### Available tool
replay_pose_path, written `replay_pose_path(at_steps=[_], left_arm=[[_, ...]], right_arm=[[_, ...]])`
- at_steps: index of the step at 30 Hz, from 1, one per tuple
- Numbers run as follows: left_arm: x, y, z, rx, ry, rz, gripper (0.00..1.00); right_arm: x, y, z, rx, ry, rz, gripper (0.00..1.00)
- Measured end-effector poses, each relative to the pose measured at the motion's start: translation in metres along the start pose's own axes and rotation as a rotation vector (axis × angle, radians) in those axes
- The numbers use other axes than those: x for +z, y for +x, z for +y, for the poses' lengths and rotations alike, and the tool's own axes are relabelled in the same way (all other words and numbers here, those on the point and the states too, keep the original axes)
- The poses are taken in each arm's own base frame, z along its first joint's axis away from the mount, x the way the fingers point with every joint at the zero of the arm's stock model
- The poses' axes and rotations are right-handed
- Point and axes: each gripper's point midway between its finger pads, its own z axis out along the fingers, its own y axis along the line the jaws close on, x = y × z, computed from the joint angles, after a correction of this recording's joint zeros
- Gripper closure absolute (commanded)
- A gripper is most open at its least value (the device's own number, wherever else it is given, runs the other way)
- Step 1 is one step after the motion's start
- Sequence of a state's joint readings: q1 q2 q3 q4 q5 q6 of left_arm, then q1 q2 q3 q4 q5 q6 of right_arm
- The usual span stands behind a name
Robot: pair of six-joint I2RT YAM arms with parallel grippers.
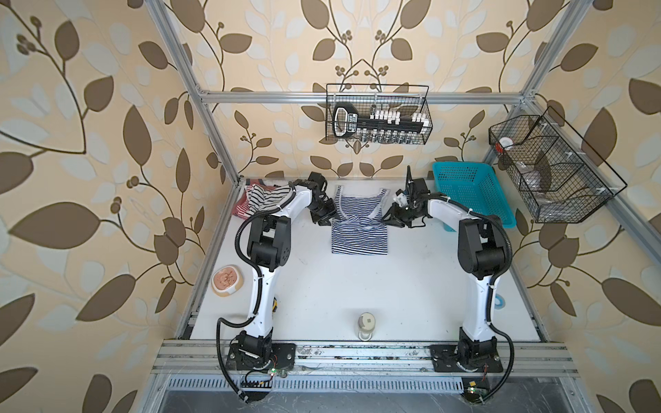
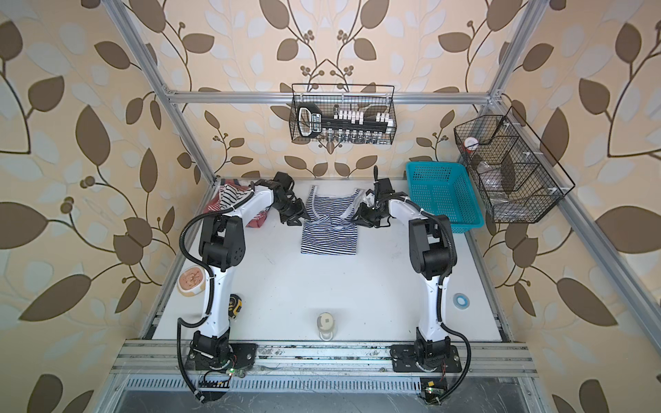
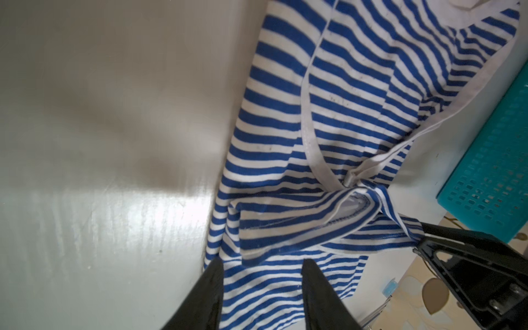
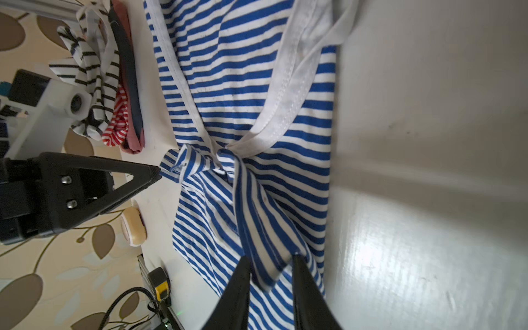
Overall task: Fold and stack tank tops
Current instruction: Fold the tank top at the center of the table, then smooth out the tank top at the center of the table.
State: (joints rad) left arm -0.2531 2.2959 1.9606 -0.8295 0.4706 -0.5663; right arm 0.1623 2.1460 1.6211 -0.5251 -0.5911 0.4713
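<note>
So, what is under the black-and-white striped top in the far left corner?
Under the black-and-white striped top a red-and-white striped top shows at the edge. Most of it is covered, so its fold cannot be seen.

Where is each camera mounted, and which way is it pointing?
Top views: a twin camera high overhead, looking down on the table; both whole arms show.
Left wrist: on the left arm, looking past the left pincer across the blue top.
Right wrist: on the right arm, looking past the right pincer across that top.
Shared: each wrist view catches the opposite pincer; all four show the top.
</note>
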Motion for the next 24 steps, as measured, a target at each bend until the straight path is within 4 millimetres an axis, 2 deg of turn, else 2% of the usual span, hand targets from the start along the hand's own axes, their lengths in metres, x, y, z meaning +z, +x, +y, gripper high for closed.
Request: replay_pose_path(at_steps=[4,7,10,12,14,15,20,24], left_arm=[[-0.004,-0.008,0.001,-0.022,0.010,-0.023,0.56],[-0.009,-0.008,-0.002,-0.024,0.020,-0.040,0.69],[-0.021,0.003,-0.002,-0.028,0.030,-0.046,0.84],[-0.029,0.013,-0.002,-0.032,0.036,-0.045,0.93],[-0.032,0.021,-0.002,-0.035,0.043,-0.036,1.00],[-0.030,0.026,-0.002,-0.039,0.047,-0.028,1.00],[-0.014,0.049,-0.005,-0.027,0.051,0.037,1.00],[0.001,0.057,-0.007,-0.022,0.059,0.080,1.00]], right_arm=[[-0.011,-0.011,0.006,-0.006,-0.020,-0.042,0.68],[-0.028,-0.014,0.017,-0.026,-0.039,-0.086,0.69],[-0.044,-0.011,0.029,-0.047,-0.063,-0.117,0.77],[-0.045,-0.003,0.036,-0.062,-0.076,-0.113,0.89],[-0.037,0.007,0.042,-0.073,-0.087,-0.090,0.97],[-0.031,0.014,0.044,-0.077,-0.090,-0.070,1.00],[0.000,0.044,0.050,-0.092,-0.094,0.028,1.00],[0.019,0.057,0.044,-0.083,-0.088,0.079,1.00]])
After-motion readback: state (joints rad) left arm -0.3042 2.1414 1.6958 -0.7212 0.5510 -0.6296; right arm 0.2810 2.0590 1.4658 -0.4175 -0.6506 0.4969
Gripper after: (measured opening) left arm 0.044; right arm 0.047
